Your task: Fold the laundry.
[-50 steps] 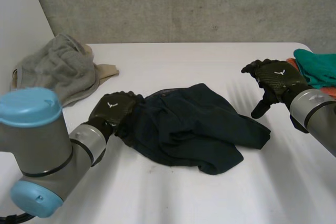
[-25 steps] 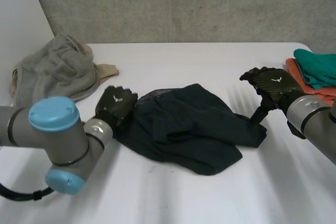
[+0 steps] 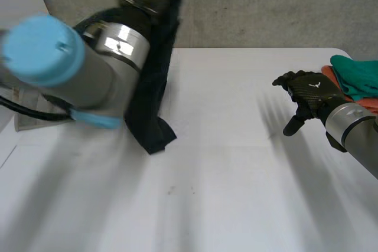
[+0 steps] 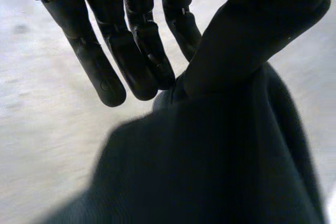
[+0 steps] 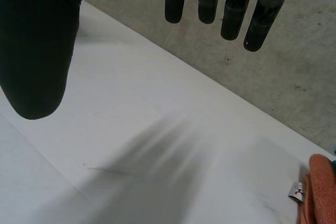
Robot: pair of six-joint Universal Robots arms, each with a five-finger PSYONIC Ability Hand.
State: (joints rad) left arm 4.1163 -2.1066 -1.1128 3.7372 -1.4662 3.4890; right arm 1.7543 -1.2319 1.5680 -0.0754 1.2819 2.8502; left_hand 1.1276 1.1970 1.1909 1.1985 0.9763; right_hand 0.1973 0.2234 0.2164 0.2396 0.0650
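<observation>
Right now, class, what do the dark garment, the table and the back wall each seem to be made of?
Dark garment: soft, matte cloth, possibly cotton; it hangs limp in folds, pinched by the left hand.
Table: smooth, even white top with no grain, likely laminate or painted board.
Wall: rough, speckled grey surface that looks like concrete.

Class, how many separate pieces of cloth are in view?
3. A dark garment hangs from the left hand; a teal cloth lies on an orange cloth at the table's right edge. The left arm may hide more.
</observation>
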